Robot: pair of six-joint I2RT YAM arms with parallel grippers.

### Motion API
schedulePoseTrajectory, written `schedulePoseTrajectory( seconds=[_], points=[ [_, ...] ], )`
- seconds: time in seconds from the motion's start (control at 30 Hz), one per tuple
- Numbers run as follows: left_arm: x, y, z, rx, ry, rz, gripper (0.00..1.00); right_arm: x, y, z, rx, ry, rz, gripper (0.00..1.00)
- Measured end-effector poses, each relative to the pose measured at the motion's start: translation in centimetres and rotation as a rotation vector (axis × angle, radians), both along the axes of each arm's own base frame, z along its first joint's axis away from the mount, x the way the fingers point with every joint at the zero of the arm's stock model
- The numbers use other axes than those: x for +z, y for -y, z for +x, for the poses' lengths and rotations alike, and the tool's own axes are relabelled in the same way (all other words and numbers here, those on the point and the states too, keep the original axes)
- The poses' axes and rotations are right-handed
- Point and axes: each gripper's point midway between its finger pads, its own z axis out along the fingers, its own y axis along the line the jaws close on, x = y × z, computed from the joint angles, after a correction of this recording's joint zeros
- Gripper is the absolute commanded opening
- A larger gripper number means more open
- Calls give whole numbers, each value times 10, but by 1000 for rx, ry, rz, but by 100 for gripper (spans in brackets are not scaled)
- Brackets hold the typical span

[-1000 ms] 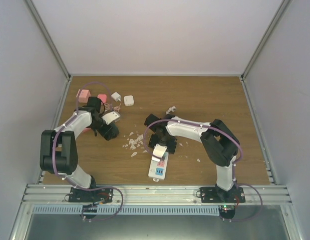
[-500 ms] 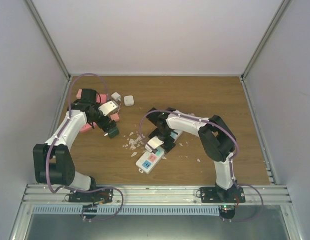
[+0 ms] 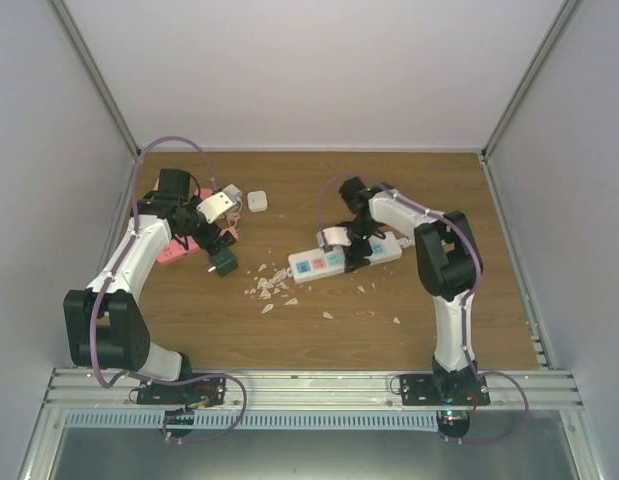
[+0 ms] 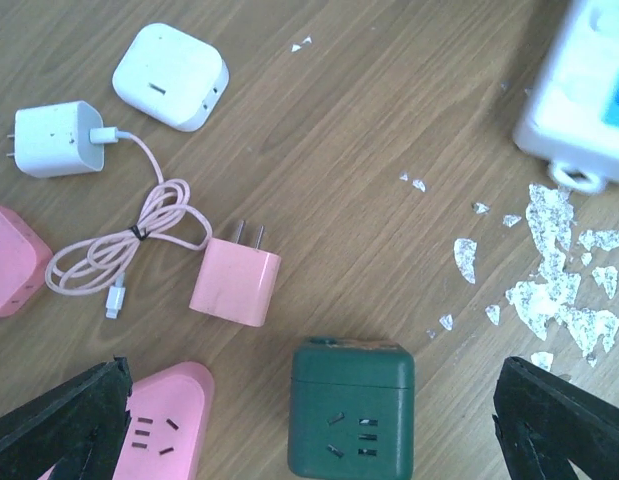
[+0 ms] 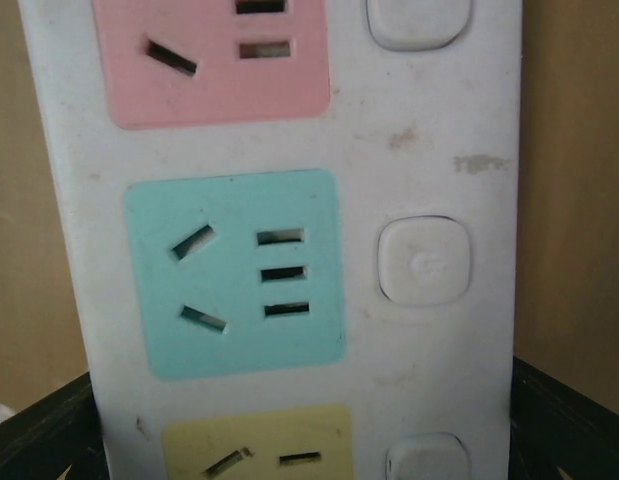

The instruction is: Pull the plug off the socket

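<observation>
table [image 3: 389, 330]: brown wood with a fine grain; it makes the whole floor of the box
walls [image 3: 309, 70]: plain pale panels at the left, the back and the right; grey metal posts stand in the two far corners
rail [image 3: 309, 385]: ridged aluminium along the near edge; both my arms are bolted to it
socket [image 3: 314, 264]: lies flat near the middle of the table, faces up, its long axis almost left to right; the right wrist view shows pink, turquoise and yellow faces, each with a white button beside it
right hand [image 3: 361, 250]: sits over the right part of the socket; my fingers [image 5: 39, 440] are closed against its two long sides, so I grip it
left hand [image 3: 217, 248]: spread wide and holding nothing; it hangs over the far left of the table
green cube [image 4: 351, 410]: a dark green adapter on the wood between my left fingers [image 4: 69, 420], apart from both
flakes [image 4: 559, 290]: small white chips scattered on the wood; the nearest lie just beside the end of the socket
small things: a white charger [image 4: 54, 140] with a coiled pink cable [image 4: 129, 240]; a white square block [image 4: 171, 76]; a pink charger [image 4: 236, 283]; a pink outlet piece [image 4: 164, 420] near my left finger
</observation>
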Motion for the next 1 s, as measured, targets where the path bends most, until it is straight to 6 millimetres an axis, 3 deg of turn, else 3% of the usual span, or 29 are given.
schedulePoseTrajectory(
  seconds=[0.33,0.53,0.7,0.87,1.0],
  points=[
    [6,4,2,-1,5,-27,99,-2,71,96,-439,47,30,54],
    [7,5,2,-1,4,-35,99,-3,135,139,-720,84,39,54],
    [7,7,2,-7,3,-45,99,-5,192,157,-893,122,45,57],
    [7,8,2,-11,3,-51,99,-5,229,162,-987,140,50,57],
    [6,8,2,-11,1,-54,99,-5,251,168,-1044,140,40,69]
  ],
)
